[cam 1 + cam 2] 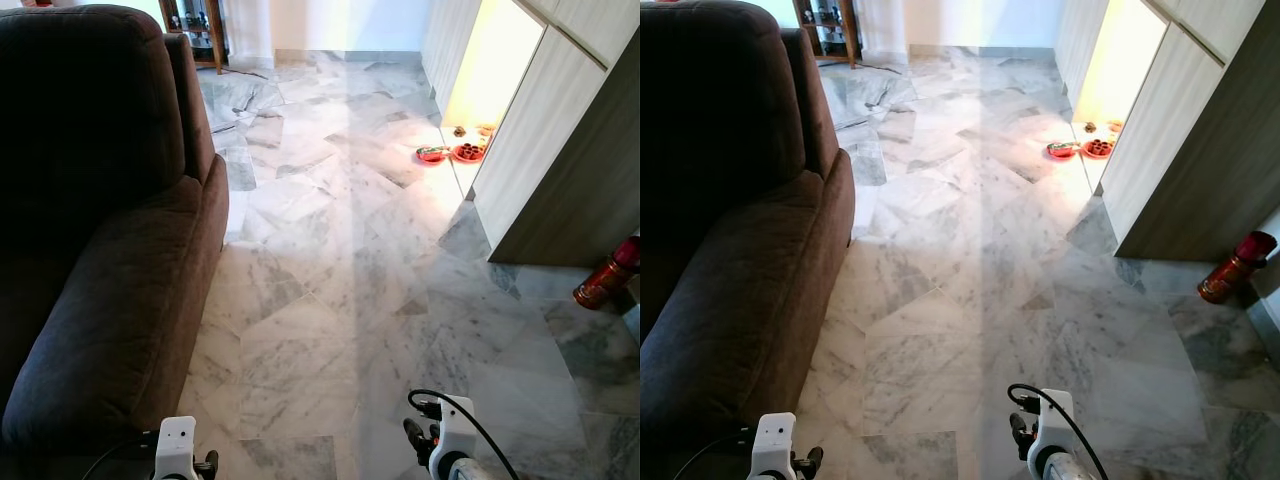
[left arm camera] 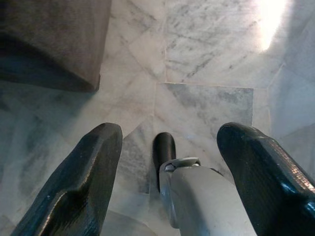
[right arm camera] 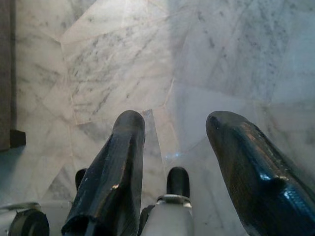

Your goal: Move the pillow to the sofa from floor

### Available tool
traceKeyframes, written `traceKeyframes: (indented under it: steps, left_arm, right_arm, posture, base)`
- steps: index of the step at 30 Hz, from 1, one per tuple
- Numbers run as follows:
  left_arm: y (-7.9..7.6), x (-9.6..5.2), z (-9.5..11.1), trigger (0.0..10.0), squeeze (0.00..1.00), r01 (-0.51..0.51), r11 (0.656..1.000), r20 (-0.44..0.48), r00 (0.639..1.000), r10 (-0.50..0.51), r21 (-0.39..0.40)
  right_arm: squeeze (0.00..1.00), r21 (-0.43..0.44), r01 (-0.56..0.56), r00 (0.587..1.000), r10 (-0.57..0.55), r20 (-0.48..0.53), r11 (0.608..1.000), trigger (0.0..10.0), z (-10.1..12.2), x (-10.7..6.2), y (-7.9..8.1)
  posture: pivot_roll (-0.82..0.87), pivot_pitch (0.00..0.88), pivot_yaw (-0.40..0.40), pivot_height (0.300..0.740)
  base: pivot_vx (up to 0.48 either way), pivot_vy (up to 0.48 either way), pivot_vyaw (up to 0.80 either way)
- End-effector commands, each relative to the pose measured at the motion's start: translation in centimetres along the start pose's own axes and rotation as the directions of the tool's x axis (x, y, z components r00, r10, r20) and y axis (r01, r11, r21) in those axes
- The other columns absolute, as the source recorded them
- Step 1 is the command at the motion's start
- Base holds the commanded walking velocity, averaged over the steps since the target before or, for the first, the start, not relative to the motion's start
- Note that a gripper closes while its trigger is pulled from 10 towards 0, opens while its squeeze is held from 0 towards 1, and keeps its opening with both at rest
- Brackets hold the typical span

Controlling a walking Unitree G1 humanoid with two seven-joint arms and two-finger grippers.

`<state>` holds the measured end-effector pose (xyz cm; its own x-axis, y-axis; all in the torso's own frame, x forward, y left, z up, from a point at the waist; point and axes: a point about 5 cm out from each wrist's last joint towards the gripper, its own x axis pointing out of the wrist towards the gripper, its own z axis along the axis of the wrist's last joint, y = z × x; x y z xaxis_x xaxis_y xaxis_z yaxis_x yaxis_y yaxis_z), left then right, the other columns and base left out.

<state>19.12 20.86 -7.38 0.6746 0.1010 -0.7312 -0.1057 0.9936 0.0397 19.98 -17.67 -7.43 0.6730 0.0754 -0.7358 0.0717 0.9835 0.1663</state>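
Low at the near edge, the left gripper (image 2: 167, 147) and right gripper (image 3: 172, 132) hang with fingers spread, holding nothing, above the grey-veined white marble floor (image 1: 330, 260). Left of them stands the dark brown fabric sofa (image 1: 100, 230); a red cylinder (image 1: 607, 275) lies far right

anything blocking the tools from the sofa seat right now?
The sofa's armrest does. Both tools are open and hold nothing, low over bare marble floor; the sofa sits on the robot's left. No pillow can be seen in these views.
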Motion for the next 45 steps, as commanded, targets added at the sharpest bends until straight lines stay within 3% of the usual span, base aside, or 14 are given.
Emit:
traceKeyframes:
  steps: [1,15,19,27,45]
  left_arm:
    - [0.3,-0.2,-0.9,10.0,0.00,-0.010,1.000,-0.038,0.999,0.011,0.014]
    - [1.3,-0.5,-1.6,10.0,0.00,-0.027,1.000,-0.062,0.998,0.028,0.013]
    - [1.5,-0.6,-1.8,10.0,0.00,-0.026,1.000,-0.066,0.997,0.027,0.016]
    - [1.5,-0.6,-1.8,10.0,0.00,-0.021,1.000,-0.068,0.997,0.022,0.020]
    - [-0.8,-0.2,-1.2,10.0,0.00,0.000,1.000,-0.055,0.998,0.001,0.026]
  right_arm:
    - [0.00,-0.008,-0.007,1.000,0.007,-0.017,1.000,10.0,-0.5,0.0,0.3]
    - [0.00,-0.026,-0.006,1.000,0.005,-0.027,1.000,10.0,-0.7,-0.1,0.4]
    - [0.00,-0.068,-0.015,1.000,0.013,-0.026,0.998,10.0,-0.6,0.0,0.6]
    - [0.00,-0.033,-0.017,0.999,0.016,-0.032,0.999,10.0,-0.9,0.0,0.8]
    - [0.00,-0.044,-0.021,0.999,0.019,-0.051,0.999,10.0,-1.5,-0.2,0.8]
  posture:
    - [0.04,0.055,-0.019,0.740]
    - [0.05,0.092,-0.015,0.740]
    - [0.05,0.099,-0.012,0.740]
    - [0.04,0.106,-0.007,0.740]
    - [0.05,0.115,-0.006,0.740]
  base:
    - [0.000,0.277,0.00]
    - [0.000,0.278,0.00]
    - [0.000,0.280,0.20]
    - [0.000,0.279,0.40]
    - [0.000,0.279,0.00]
